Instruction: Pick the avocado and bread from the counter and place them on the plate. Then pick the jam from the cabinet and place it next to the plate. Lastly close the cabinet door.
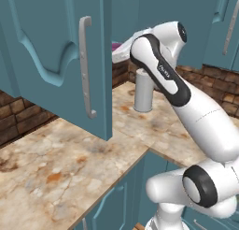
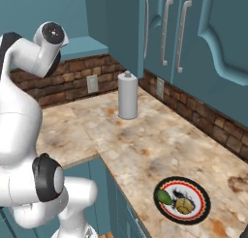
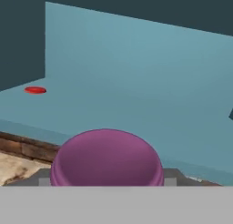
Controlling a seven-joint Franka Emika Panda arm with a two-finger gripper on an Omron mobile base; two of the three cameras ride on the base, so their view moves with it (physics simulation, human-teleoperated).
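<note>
The jam [image 3: 107, 157], its purple lid seen close up, sits between my gripper [image 3: 107, 180] fingertips [image 3: 43, 180], which are shut on it just in front of the open cabinet [image 3: 136, 82]. A sliver of the jam [image 1: 115, 46] peeks out beside my hand at the cabinet opening. The cabinet door [image 1: 56, 56] stands swung open over the counter [image 1: 70, 163]. Near the counter's front edge the plate [image 2: 206, 199] carries the avocado [image 2: 164, 197] and the bread [image 2: 183, 206].
A tall grey paper-towel roll [image 2: 128, 96] stands on the counter [image 2: 145, 140] below the cabinet. A small red disc [image 3: 35, 90] lies on the cabinet shelf. Closed teal doors [image 2: 184, 34] line the wall to the right, above a brick backsplash [image 2: 193, 111].
</note>
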